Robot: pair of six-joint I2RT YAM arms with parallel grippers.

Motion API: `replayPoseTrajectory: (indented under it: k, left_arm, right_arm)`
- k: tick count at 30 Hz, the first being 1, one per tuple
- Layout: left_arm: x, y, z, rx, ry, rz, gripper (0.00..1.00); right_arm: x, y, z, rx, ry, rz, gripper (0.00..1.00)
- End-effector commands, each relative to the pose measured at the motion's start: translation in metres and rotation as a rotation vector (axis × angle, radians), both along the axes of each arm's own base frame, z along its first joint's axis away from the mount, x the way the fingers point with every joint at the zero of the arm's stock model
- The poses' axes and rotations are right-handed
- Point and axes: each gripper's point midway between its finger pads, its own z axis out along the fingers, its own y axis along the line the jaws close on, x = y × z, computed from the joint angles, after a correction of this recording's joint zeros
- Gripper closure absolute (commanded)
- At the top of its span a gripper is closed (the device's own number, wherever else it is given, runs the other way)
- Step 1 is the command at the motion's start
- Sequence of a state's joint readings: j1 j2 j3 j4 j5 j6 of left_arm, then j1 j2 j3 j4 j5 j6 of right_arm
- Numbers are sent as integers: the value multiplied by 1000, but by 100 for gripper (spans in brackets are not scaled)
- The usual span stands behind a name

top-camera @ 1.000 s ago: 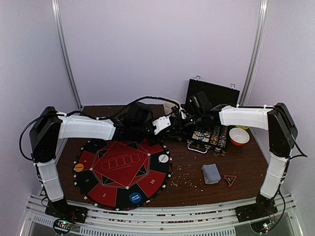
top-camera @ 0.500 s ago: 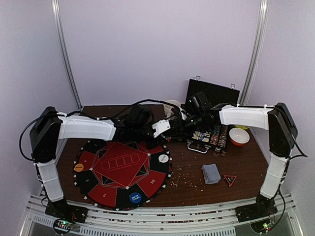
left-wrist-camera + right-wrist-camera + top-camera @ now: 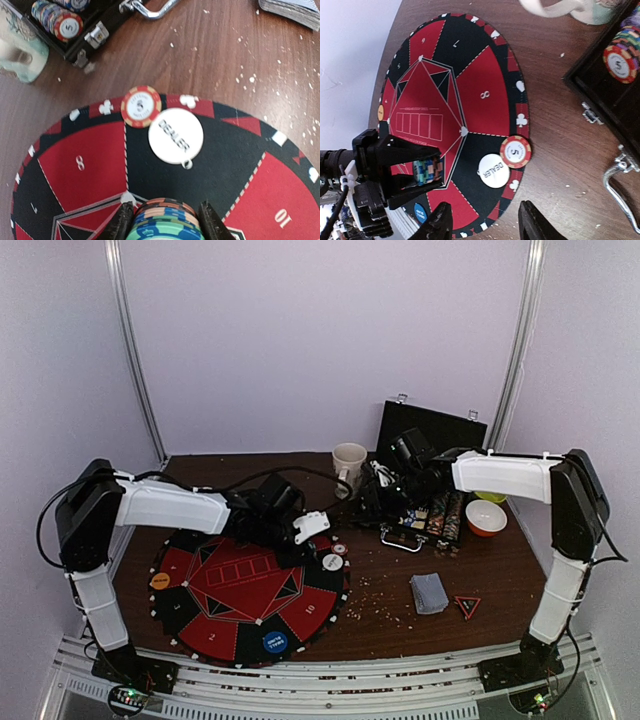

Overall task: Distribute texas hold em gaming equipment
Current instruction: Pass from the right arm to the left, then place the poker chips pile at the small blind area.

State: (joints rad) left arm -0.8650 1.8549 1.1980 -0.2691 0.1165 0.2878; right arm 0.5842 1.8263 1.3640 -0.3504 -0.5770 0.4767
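left jaws grip a chip stack (image 3: 165,222) over the mat (image 3: 85,165), near the white dealer disc (image 3: 176,136). a lone chip (image 3: 141,106) lies just beside that disc at the mat's rim. right jaws gape wide and empty above the bench (image 3: 560,150), between mat and case (image 3: 602,100).

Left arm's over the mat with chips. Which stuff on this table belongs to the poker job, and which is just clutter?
Job:
- chip stack, held in the left hand
- red chip
- DEALER button
- blue button
- orange button
- card deck
- chip case
- game mat

Lying about:
- mug
- orange bowl
- yellow-green bowl
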Motion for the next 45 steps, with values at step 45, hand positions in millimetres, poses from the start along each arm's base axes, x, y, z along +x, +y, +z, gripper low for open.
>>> replayPoseTrajectory:
  k: [45]
  left_arm:
    - [-25, 51, 36, -28, -28, 135, 100]
  right_arm:
    - [9, -6, -126, -661, -98, 5, 63]
